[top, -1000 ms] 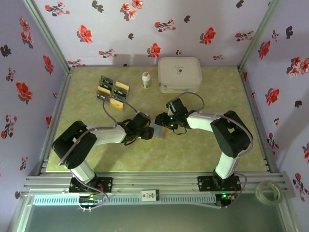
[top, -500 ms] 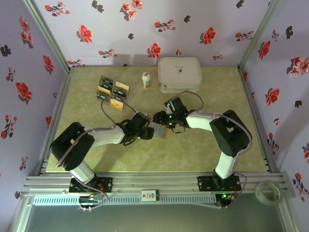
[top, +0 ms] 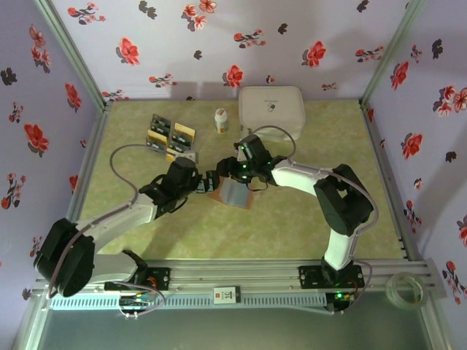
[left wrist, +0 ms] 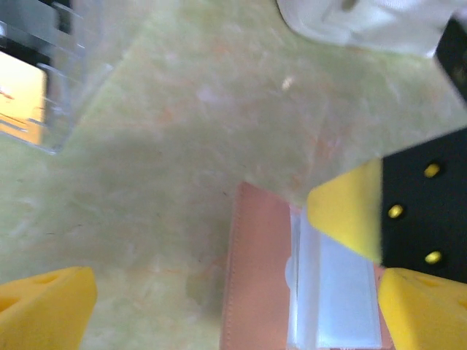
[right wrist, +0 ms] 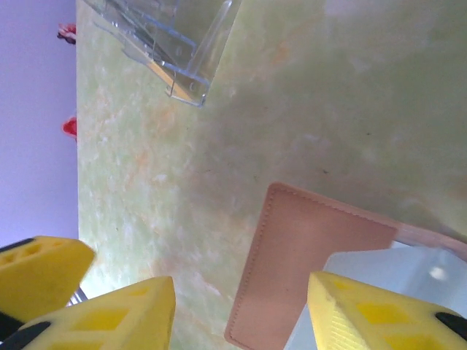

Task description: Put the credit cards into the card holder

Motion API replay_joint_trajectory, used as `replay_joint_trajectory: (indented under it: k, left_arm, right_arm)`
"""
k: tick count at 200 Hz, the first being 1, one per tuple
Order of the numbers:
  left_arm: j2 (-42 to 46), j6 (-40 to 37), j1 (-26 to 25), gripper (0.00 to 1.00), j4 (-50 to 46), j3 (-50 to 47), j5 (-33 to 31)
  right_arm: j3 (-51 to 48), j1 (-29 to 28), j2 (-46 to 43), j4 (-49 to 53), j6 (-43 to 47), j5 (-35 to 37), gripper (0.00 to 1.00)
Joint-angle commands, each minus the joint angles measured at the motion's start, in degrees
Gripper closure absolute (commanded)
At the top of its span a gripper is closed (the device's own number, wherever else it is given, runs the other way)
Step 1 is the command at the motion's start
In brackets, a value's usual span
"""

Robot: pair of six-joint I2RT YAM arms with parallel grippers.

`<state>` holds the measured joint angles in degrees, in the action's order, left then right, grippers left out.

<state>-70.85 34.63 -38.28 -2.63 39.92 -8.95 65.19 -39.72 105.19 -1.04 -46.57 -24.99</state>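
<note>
The card holder [top: 232, 194] lies open on the table, its reddish-brown flap [left wrist: 259, 277] to one side and its grey-silver inside [left wrist: 336, 292] facing up. My left gripper [top: 206, 182] stands open at the holder's left edge, with nothing between its fingers [left wrist: 237, 295]. My right gripper [top: 230, 173] is open too. It hovers above the holder's far corner [right wrist: 306, 255], with one yellow pad [left wrist: 346, 215] over the grey inside. The credit cards [top: 169, 138], black and gold-orange, stand in a clear rack at the back left, and one gold card [left wrist: 18, 98] shows close up.
A big white rounded case [top: 271, 111] sits at the back, and a small white bottle [top: 220, 120] stands beside it. The clear rack [right wrist: 168, 44] is just beyond the grippers. Flowered walls enclose the table on three sides.
The left arm has swung out to the left and its gripper has moved up and left. The right gripper has followed leftward, and the holder has shifted slightly left.
</note>
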Motion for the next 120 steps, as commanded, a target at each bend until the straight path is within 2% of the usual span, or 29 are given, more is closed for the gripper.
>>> replay_joint_trajectory:
  k: [1, 34, 63, 120]
  left_arm:
    - [3.48, 2.76, 2.15, 0.0, -1.56, -1.85, -0.72]
    - [5.5, 3.25, 4.3, 0.0, -3.06, -3.42, 0.03]
    - [5.02, 3.75, 5.05, 0.0, -3.17, -4.17, 0.97]
    - [0.41, 2.9, 5.29, 0.0, -2.27, -3.1, 2.53]
  right_arm:
    - [3.74, -1.73, 4.12, 4.48, 1.03, 1.24, 0.49]
    - [7.86, -2.99, 9.83, 5.35, 1.25, 1.24, 0.49]
    - [9.41, -3.52, 11.36, 5.66, 1.54, 0.41, 0.5]
    - [6.76, -2.59, 1.97, 9.94, 4.93, 2.76, 0.49]
